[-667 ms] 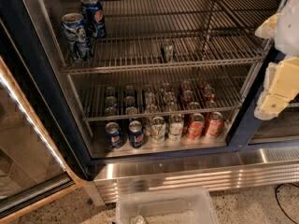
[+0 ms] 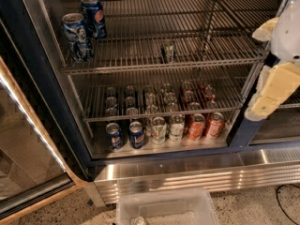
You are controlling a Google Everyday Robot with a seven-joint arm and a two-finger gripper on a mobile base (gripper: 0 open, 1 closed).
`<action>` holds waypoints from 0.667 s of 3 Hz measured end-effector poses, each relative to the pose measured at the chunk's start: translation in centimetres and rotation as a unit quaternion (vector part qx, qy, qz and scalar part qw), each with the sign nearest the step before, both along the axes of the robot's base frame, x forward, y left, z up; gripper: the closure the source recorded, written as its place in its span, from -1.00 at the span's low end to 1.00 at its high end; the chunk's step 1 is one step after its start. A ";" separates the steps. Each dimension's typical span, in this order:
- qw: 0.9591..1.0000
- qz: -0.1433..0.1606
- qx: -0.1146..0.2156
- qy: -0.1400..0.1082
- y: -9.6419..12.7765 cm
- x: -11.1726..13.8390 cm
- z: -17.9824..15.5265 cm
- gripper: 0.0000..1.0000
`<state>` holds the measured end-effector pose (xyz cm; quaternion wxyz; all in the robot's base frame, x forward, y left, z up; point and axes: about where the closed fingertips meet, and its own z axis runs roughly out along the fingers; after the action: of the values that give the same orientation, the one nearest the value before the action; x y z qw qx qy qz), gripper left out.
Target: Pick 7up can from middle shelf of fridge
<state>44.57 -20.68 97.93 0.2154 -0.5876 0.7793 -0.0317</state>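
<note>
The 7up can (image 2: 168,50) stands upright near the centre of the frame, on the middle shelf (image 2: 131,56) of the fridge (image 2: 42,78), far back from the front rail. It stands alone. 2 blue Pepsi cans (image 2: 84,25) sit well apart from it at the upper left, on the rack above.

The gripper (image 2: 274,86) hangs at the right edge of the frame, in front of the fridge frame and well apart from the can. It has hold of nothing, and it is fully open.

The step in hand looks like the approach, with the reach into the fridge not yet begun. To do it well, the gripper should move left and go in level, just above the front rail, so it does not catch the rods. A thin slanted metal rod (image 2: 211,20) comes down just right of the can, so a path from straight ahead or slightly left looks safer than a diagonal one from the right. The can is small and light, so a nudge could tip it. The jaws should straddle it fully before closing around its middle. Then lift it clear of the rods before pulling back out.
</note>
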 end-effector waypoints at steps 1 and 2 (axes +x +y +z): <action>0.995 -0.023 0.095 0.004 -0.2 0.4 -5.5 -1.00; 0.989 -0.044 0.140 -0.027 0.1 1.1 -4.4 -1.00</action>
<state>45.71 -20.60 93.54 0.3147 -0.5153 0.7954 0.0526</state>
